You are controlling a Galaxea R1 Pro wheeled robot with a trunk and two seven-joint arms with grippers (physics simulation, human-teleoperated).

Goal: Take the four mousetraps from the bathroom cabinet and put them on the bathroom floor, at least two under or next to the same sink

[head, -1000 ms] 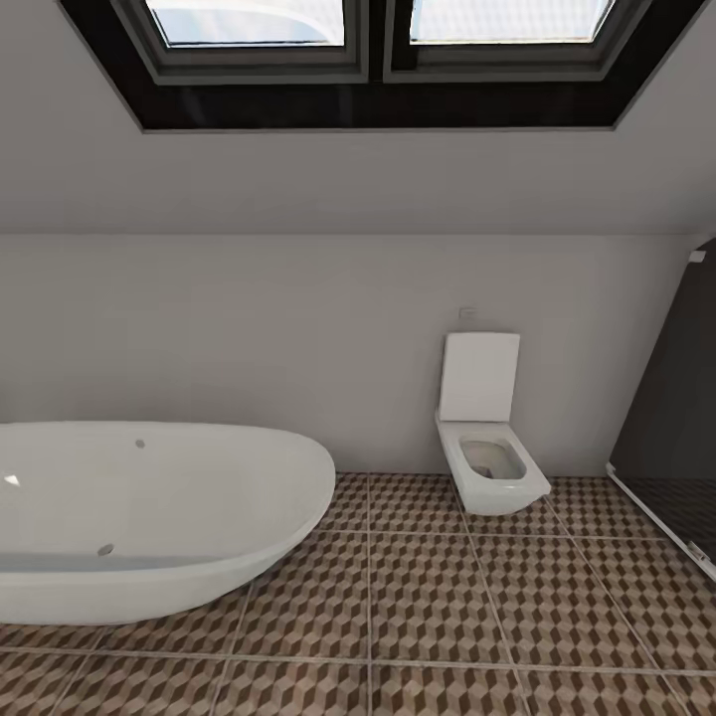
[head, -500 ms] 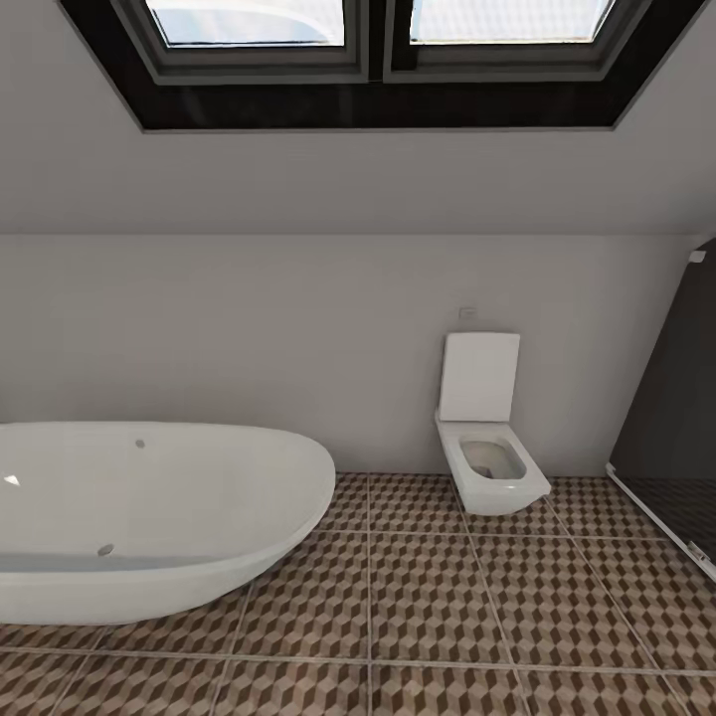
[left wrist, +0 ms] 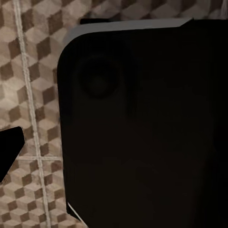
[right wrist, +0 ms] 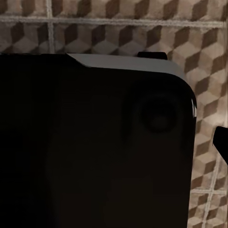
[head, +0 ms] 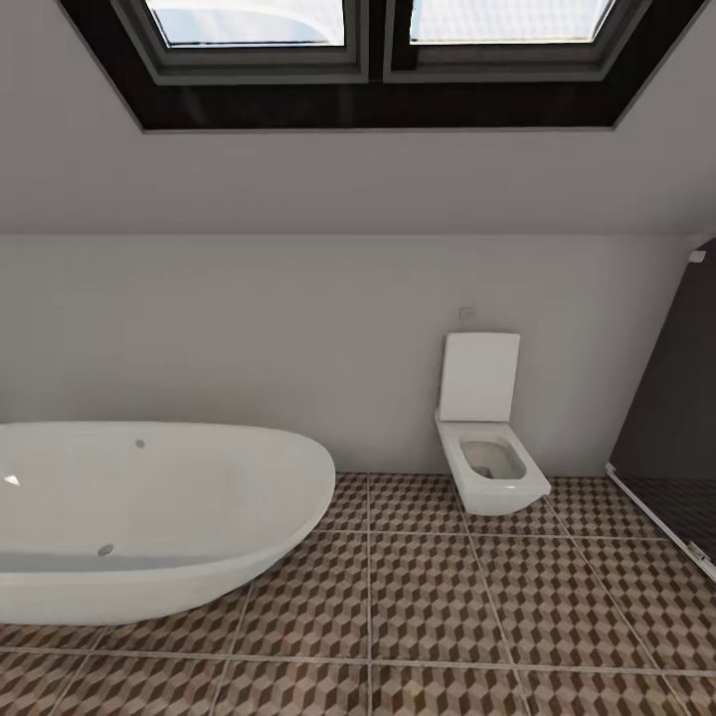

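Searching for mousetraps or the cabinet turns up nothing yet; just the bathroom floor (head: 428, 597) stretching between a white bathtub (head: 149, 517) and a wall-hung toilet (head: 492, 457). Both arms seem tucked low for travelling, each wrist camera facing a dark panel, so whether either pincer is open or holding anything, I cannot tell.

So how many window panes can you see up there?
2. One window pane is up top on the left, the other pane up top on the right, with a dark frame around them. Both are cut off at the picture's edge, so more may be hidden.
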